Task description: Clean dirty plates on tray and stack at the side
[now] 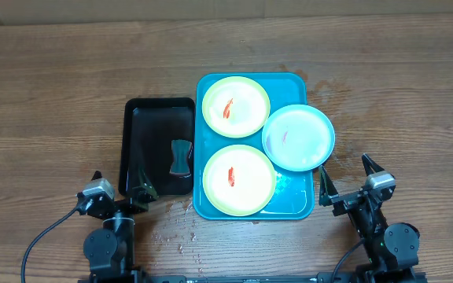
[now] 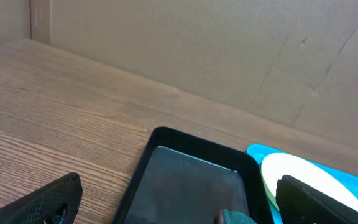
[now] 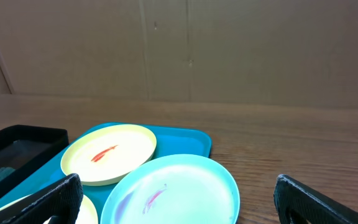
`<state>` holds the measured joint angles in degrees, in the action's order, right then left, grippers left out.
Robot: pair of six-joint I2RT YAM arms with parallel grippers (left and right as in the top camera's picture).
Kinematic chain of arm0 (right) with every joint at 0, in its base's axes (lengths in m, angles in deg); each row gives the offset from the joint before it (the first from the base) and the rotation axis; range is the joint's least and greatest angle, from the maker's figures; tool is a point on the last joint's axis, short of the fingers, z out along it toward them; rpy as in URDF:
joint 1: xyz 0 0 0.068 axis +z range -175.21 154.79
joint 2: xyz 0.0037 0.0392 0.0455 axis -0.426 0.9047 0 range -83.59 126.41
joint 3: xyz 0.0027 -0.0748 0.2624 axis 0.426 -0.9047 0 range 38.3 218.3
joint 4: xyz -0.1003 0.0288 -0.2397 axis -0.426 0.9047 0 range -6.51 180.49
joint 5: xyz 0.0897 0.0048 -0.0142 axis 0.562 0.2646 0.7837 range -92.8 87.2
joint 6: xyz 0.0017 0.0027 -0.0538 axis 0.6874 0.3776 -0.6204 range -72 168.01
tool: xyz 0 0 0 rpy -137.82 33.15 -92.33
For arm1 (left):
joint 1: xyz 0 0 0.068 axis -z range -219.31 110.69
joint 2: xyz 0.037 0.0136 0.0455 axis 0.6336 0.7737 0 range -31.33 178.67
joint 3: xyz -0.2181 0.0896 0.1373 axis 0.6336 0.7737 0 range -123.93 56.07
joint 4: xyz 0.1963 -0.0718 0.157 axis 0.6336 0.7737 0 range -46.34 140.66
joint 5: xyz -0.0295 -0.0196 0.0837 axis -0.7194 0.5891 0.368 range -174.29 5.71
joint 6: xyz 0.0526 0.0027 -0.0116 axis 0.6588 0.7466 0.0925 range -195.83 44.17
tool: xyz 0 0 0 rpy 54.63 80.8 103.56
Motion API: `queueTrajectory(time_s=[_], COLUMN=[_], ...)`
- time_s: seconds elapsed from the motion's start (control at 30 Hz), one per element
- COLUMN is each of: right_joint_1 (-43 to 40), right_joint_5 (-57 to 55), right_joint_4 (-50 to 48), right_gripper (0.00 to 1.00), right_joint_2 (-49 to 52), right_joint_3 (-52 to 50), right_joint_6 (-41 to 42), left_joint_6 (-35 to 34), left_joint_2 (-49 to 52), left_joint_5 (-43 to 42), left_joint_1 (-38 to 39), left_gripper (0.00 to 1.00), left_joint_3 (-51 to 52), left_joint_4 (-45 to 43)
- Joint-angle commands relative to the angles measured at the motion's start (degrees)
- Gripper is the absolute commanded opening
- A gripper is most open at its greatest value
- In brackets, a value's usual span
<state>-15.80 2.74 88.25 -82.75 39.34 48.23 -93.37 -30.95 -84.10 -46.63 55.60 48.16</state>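
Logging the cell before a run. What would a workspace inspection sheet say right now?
Surface: wooden table, some wet spots.
Job's things: teal tray holds far yellow-green plate and near yellow-green plate, both red-smeared; pale blue plate, faintly smeared, overhangs its right rim.
Clutter: black tray holding a small dark pad.
Grippers: left gripper and right gripper open, empty.
Cables: black cable off left arm.
Surroundings: cardboard wall.

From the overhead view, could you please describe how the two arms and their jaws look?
The left arm and right arm are black with rounded joint housings. Each wrist carries a silver-grey block. The jaws are black tapered wedges. A thin black cable trails from each.
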Motion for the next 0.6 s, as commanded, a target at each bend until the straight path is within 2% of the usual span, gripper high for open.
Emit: queueTrajectory(time_s=[0.0, 0.57], right_joint_1=[0.00, 0.00], right_joint_5=[-0.37, -0.37], right_joint_4=[-0.35, -0.35], right_gripper=[1.00, 1.00], right_joint_2=[-0.35, -0.35], right_joint_3=[-0.55, -0.57], right_joint_6=[0.15, 0.17], left_joint_6=[1.27, 1.27], left_joint_2=[-0.11, -0.11], left_joint_5=[-0.44, -0.44], left_joint_1=[-0.07, -0.07], left_gripper=[1.00, 1.00], left_joint_3=[0.17, 0.17], left_joint_4=[-0.02, -0.02])
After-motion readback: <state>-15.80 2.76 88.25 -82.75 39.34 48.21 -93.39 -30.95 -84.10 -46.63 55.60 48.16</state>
